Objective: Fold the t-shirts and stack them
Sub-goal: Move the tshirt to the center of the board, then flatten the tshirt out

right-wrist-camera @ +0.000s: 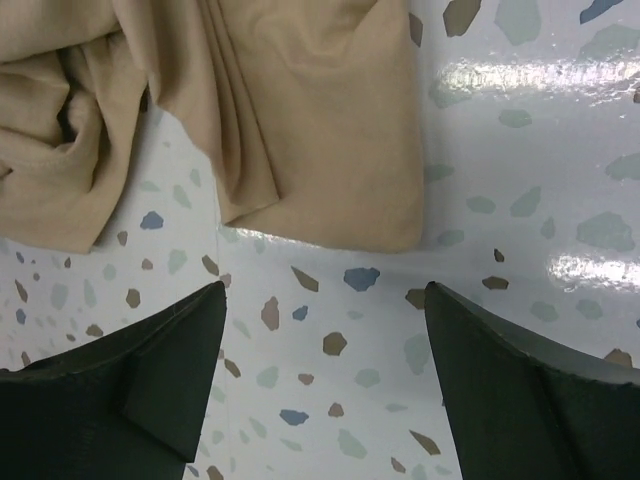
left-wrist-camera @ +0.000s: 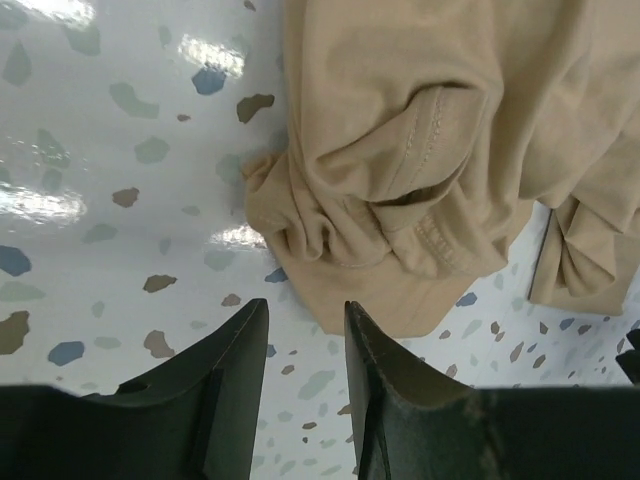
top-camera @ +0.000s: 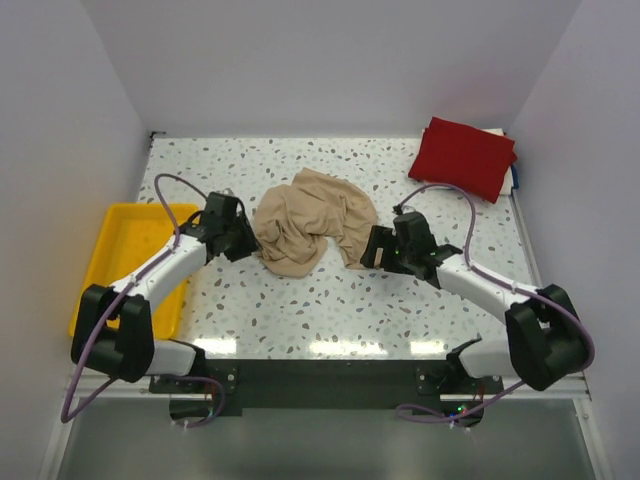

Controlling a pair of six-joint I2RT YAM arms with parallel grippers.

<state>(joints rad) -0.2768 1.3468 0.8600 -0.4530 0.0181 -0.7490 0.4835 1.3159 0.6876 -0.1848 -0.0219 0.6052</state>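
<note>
A tan t-shirt (top-camera: 308,225) lies crumpled in the middle of the table, between my two grippers. A dark red t-shirt (top-camera: 463,157) lies folded at the far right corner. No orange t-shirt is in view. My left gripper (top-camera: 243,240) sits at the tan shirt's left edge, open by a narrow gap and empty; the shirt (left-wrist-camera: 430,150) lies just beyond its fingertips (left-wrist-camera: 255,315). My right gripper (top-camera: 368,250) sits at the shirt's right edge, open wide and empty; a flat corner of the shirt (right-wrist-camera: 300,130) lies just ahead of its fingertips (right-wrist-camera: 215,295).
A yellow plastic tray (top-camera: 122,240) stands at the table's left edge, beside the left arm. Something blue and white pokes out under the red shirt at the far right (top-camera: 514,176). White walls close in the table on three sides.
</note>
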